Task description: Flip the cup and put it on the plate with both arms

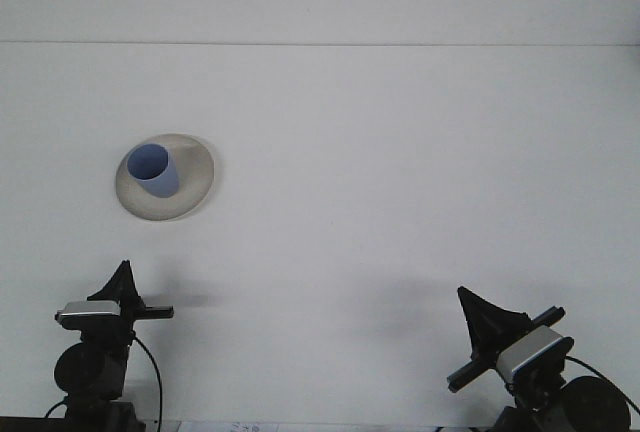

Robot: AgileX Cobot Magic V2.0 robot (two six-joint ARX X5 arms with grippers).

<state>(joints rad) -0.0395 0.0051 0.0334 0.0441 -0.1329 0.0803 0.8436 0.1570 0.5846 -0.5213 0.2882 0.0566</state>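
Note:
A blue cup (153, 170) stands mouth-up on a pale round plate (196, 188) at the left of the white table. My left gripper (122, 280) sits low at the bottom left, well in front of the plate and apart from it, holding nothing. At the bottom right, my right gripper (478, 314) is held high and far from the cup, with nothing in it.
The white table's far edge (320, 44) runs across the top of the view. Apart from the plate and cup, nothing else stands on the surface.

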